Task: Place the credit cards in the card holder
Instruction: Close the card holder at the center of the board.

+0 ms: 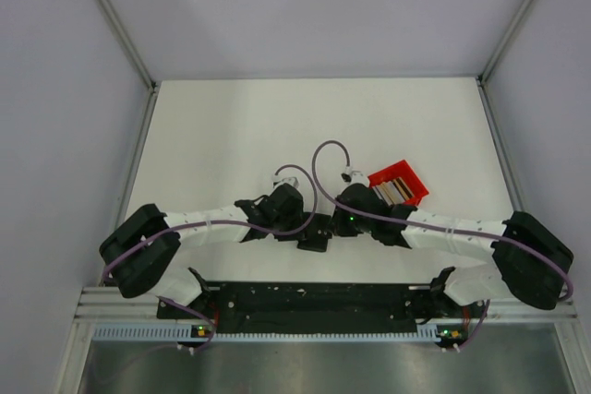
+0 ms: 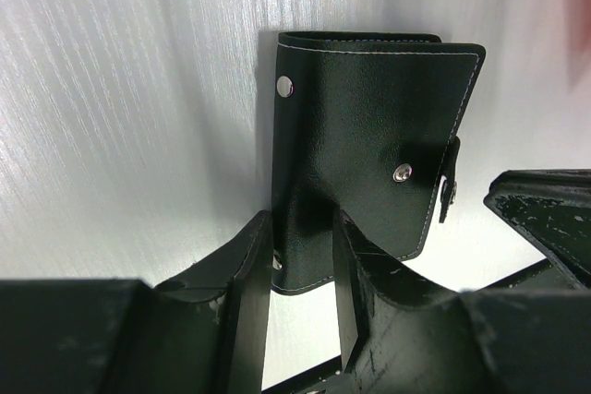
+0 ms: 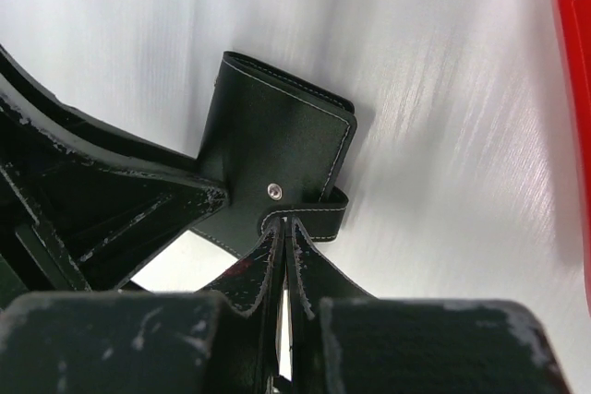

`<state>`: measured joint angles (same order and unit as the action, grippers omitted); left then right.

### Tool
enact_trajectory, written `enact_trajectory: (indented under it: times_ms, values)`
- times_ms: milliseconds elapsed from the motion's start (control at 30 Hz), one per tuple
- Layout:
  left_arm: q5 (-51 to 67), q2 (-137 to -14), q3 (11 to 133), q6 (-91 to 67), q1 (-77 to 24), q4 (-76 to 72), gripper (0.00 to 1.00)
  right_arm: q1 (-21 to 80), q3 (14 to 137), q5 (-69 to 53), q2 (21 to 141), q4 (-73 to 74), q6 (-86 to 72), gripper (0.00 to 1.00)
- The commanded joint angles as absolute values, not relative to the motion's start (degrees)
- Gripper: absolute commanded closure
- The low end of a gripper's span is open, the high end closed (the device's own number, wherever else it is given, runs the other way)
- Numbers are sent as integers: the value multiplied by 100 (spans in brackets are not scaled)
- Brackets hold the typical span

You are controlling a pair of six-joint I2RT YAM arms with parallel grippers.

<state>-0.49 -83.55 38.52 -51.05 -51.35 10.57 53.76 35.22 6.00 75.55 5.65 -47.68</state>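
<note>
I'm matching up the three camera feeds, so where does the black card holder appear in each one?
Top external: card holder just below centre, lower left of the red tray.
Left wrist: card holder fills the centre, leaning right.
Right wrist: card holder at centre, slightly left.
Shared landmark: the red tray, also along the right wrist view's right edge; the left wrist view shows only a reddish blur in its top right corner.

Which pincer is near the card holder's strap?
The right pincer: it is shut on nothing, near the thin strap of the card holder, while the left pincer straddles the holder's thicker edge.
</note>
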Motion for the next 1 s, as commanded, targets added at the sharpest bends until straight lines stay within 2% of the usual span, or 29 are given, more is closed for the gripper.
enact_trajectory:
  times_ms: [0, 433, 967]
  values:
    - [-70, -8473, 3823, -5133, -5150, 1151, 66, 5475, 3401, 668, 7374, 615, -4860, 100]
    - [-53, -8455, 3841, -5124, -5150, 1151, 66, 5634, 3682, 703, 8015, 554, -4878, 100]
    - [-26, -8473, 3832, -5115, -5150, 1134, 66, 5599, 3814, 712, 8174, 422, -4746, 100]
